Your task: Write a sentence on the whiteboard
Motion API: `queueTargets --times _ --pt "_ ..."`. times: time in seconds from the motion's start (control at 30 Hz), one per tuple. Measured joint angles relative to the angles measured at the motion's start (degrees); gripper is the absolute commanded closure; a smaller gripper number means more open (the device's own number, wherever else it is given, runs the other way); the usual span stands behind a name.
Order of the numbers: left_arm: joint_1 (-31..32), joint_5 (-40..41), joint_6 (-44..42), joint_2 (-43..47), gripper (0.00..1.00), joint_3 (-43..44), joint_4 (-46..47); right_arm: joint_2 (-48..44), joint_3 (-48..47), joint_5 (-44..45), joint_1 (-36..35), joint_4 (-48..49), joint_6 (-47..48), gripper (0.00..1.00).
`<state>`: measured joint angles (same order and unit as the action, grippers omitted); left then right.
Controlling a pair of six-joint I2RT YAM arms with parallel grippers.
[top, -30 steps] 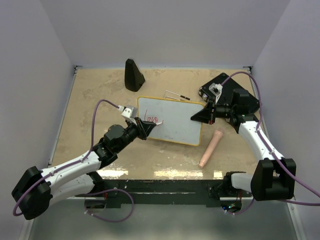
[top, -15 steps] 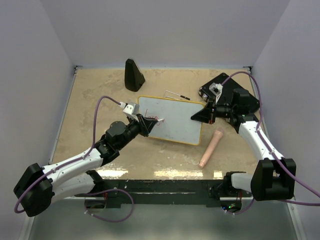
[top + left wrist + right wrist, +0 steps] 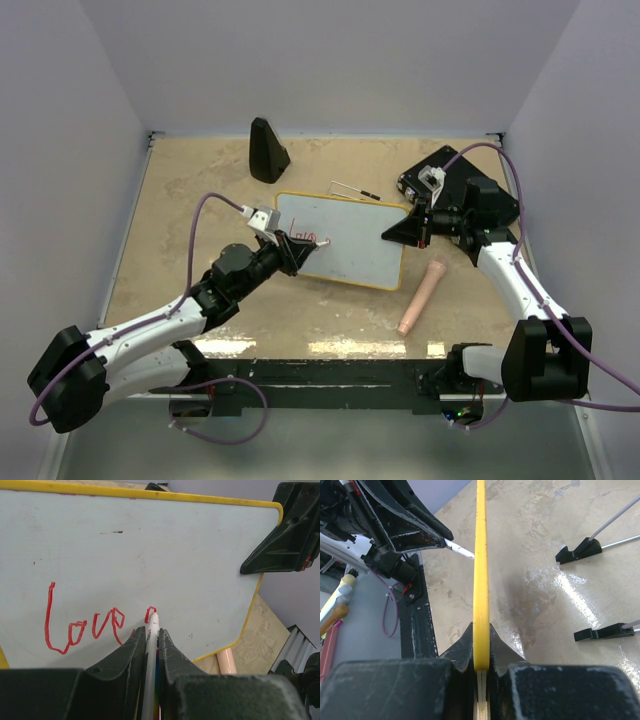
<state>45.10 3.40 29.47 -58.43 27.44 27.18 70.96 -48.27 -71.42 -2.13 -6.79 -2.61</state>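
Whiteboard [image 3: 345, 240] sits near the middle of the table [image 3: 200, 190], and the right claw [image 3: 481, 630] is pinched tight on its yellow edge. The left claw [image 3: 151, 631] is squeezed shut on a marker [image 3: 153, 621]. The marker's tip touches the board just past the red writing [image 3: 82, 627], which looks like "love" with a new letter begun. If the marker pushes too hard, I think the board could slide or twist out of that thin pinch, and the line would go wobbly. The marker might slip back between the fingers, so the tip lifts and leaves gaps. The claw could also rub the wet red ink and smear it.
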Motion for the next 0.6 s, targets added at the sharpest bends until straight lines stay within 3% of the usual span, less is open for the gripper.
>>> queueTargets --times 0.6 --pt "0.04 -0.81 1.40 0.07 1.00 -2.05 -0.20 0.00 0.00 0.17 0.02 0.15 0.02 1.00"
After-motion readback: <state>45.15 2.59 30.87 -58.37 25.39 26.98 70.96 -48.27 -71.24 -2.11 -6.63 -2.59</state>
